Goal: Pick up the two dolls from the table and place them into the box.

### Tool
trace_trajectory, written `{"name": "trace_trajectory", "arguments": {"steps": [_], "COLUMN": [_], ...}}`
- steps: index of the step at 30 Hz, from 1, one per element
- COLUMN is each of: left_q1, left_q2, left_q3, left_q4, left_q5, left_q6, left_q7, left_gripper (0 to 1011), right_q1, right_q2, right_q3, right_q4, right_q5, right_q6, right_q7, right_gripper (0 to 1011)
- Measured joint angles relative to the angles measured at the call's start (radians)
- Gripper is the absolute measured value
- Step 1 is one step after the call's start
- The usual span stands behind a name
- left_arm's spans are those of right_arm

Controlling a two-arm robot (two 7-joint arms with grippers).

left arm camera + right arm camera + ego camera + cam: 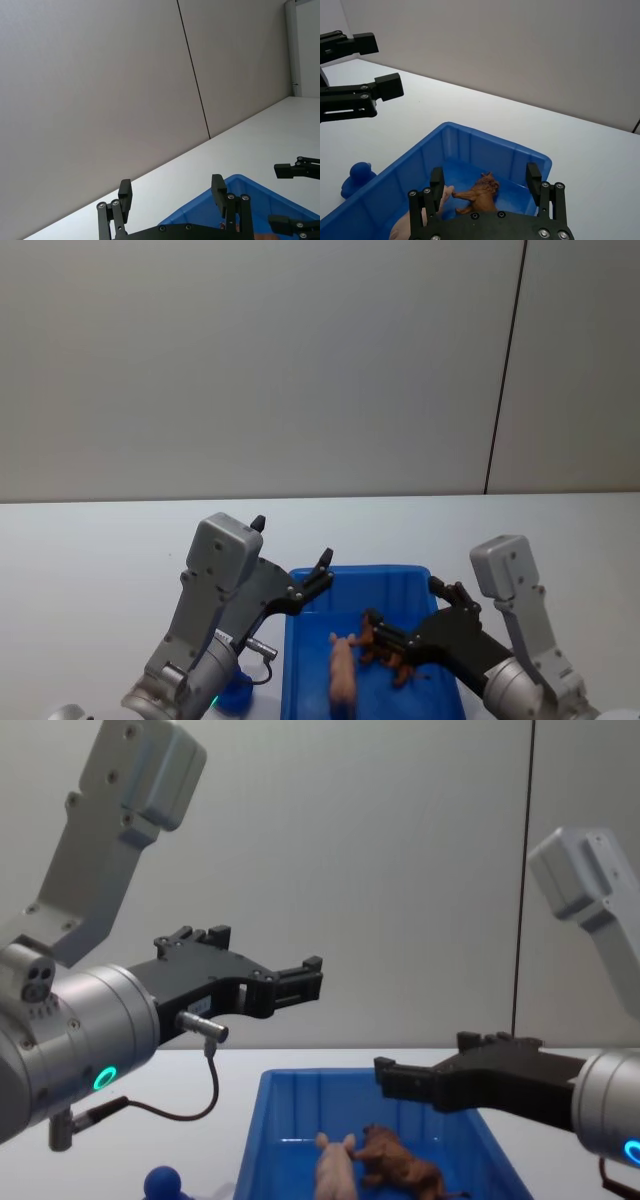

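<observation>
Your pale pink pig doll (343, 677) and shaggy brown lion doll (392, 656) lie side by side inside the bright blue plastic bin (302, 660), so the task looks done. The left gripper (171, 186) and right gripper (485, 173) hover above it, jaws apart and empty. A blue round-headed figure (162, 1182) sits outside, just left of the bin.

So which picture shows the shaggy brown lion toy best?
The right wrist view: the shaggy brown lion toy shows nearly whole, close up, in the bright blue plastic bin. In the head view the right gripper partly hides it. The chest view shows it side-on, low beside the pale pink pig toy.
</observation>
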Motion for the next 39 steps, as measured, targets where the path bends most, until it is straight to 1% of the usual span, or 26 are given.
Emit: {"name": "trace_trajectory", "arguments": {"steps": [1,12,21,27,34,39], "left_q1": [0.000,0.000,0.000,0.000,0.000,0.001], "left_q2": [0.000,0.000,0.000,0.000,0.000,0.000], "left_q3": [0.000,0.000,0.000,0.000,0.000,-0.001], "left_q4": [0.000,0.000,0.000,0.000,0.000,-0.001], "left_q5": [0.000,0.000,0.000,0.000,0.000,0.000], "left_q6": [0.000,0.000,0.000,0.000,0.000,0.001], "left_q7": [0.000,0.000,0.000,0.000,0.000,0.000], "left_gripper": [1001,1001,1001,1001,1001,1001], "right_q1": [-0.002,-0.027,-0.058,-0.085,-0.101,-0.108], "right_q2": [0.001,0.017,0.042,0.065,0.079,0.086], "right_q3": [0.000,0.010,0.035,0.060,0.076,0.082], "right_q4": [-0.005,-0.053,-0.093,-0.112,-0.123,-0.128], "right_q5": [-0.003,-0.012,0.001,0.017,0.027,0.031], "right_q6": [0.001,0.004,0.015,0.016,0.014,0.012], "right_q7": [-0.008,-0.079,-0.165,-0.226,-0.263,-0.278], "right_gripper": [1000,1001,1001,1001,1001,1001]}}
